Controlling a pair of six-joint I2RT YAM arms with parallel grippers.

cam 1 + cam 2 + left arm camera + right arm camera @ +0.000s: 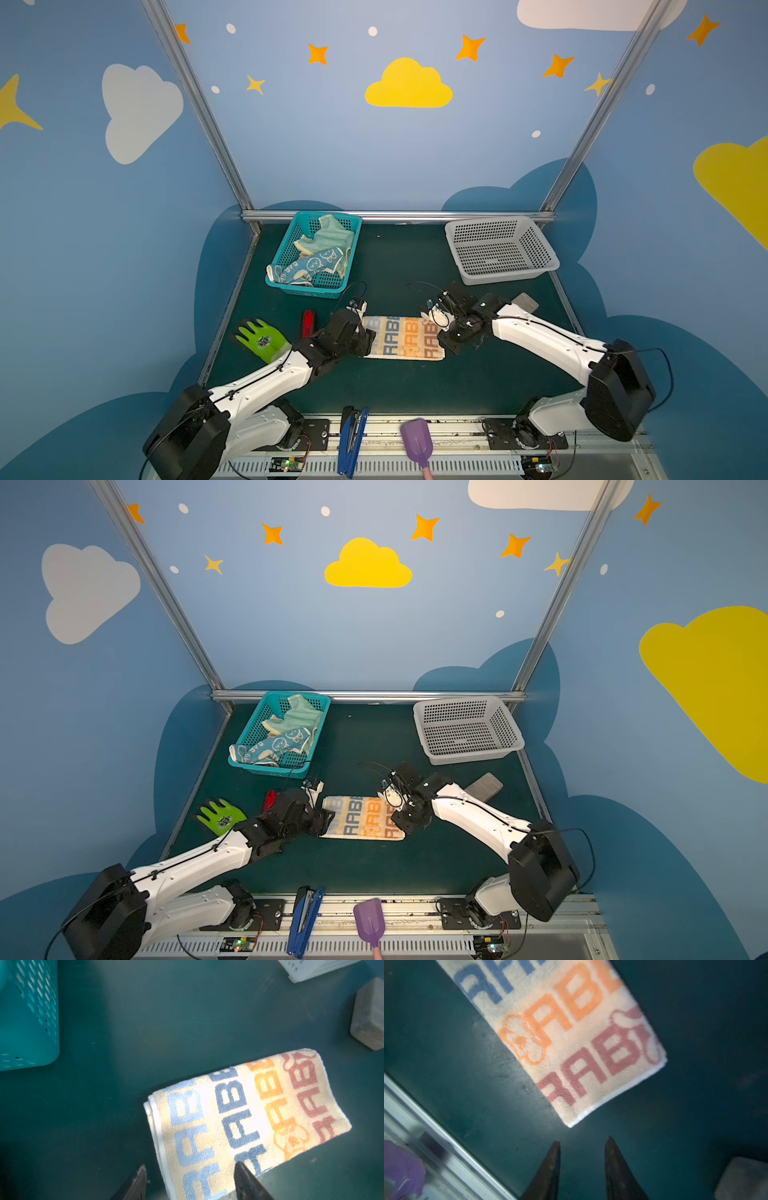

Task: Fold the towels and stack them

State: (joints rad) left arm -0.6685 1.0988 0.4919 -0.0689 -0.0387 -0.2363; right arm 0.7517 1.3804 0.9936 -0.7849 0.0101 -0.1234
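Left gripper [191,1164] parted astride the hemmed end of the folded lettered towel [239,1118], holding nothing, right gripper [583,1139] parted and empty over bare tabletop [695,1064] just off its corner, blue rabbit towel [309,266] and mint towel [332,237] in teal basket [307,289]

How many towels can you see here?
3. A folded lettered towel lies on the table. A mint-green towel and a blue rabbit towel sit crumpled in the teal basket. More may be hidden beneath them.
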